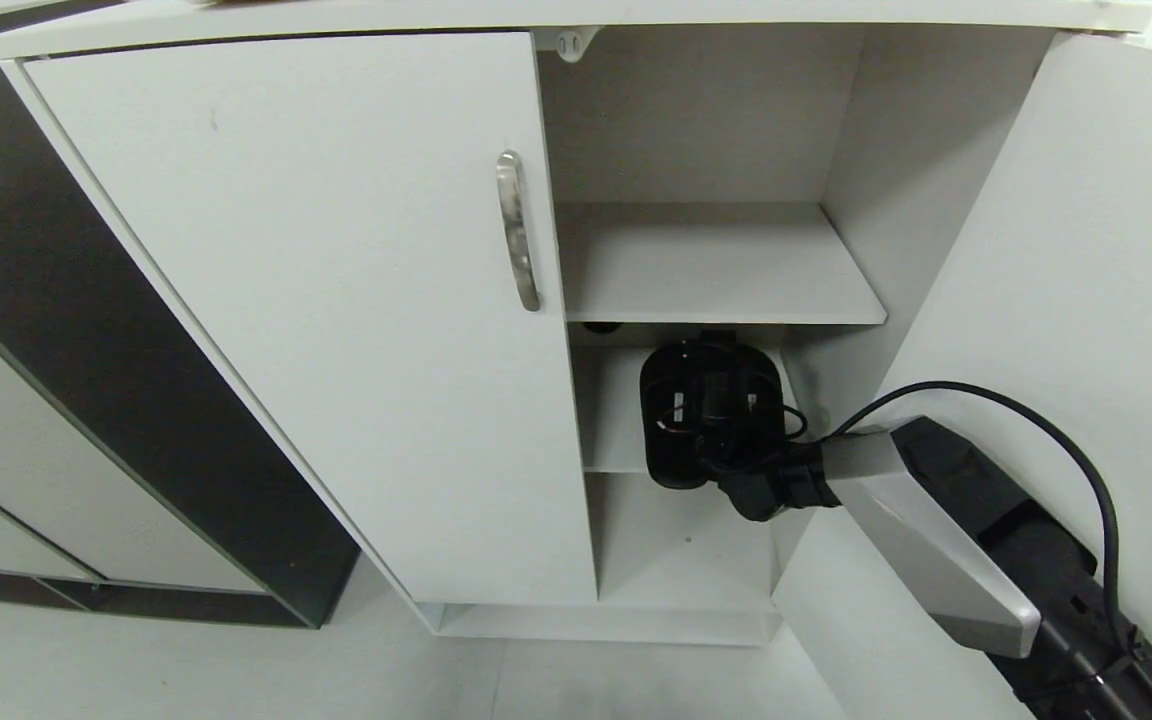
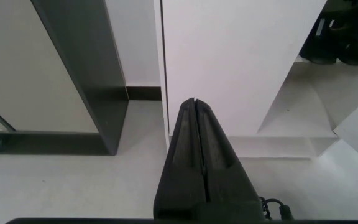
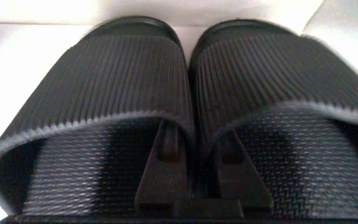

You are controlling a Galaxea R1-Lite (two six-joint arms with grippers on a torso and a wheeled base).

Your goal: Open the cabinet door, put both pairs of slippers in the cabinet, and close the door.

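Slippers (image 1: pixel 681 420) are in the cabinet (image 1: pixel 936 150) under its upper shelf (image 1: pixel 716 270); the right gripper (image 3: pixel 196 146), at their 4 o'clock side, clamps their adjoining sides (a finger under each strap); left gripper (image 2: pixel 195 118) pressed together.

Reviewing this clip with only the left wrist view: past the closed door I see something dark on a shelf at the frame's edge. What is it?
Observer: A pair of black slippers, side by side at the level of the middle shelf, overhanging its front edge.
Operator: Is anything holding them?
Observer: Yes, the right gripper. It has one finger inside each slipper and pinches the two inner walls together.
Operator: And the door on that side?
Observer: The right door is swung wide open, with the right arm reaching in just beside it.
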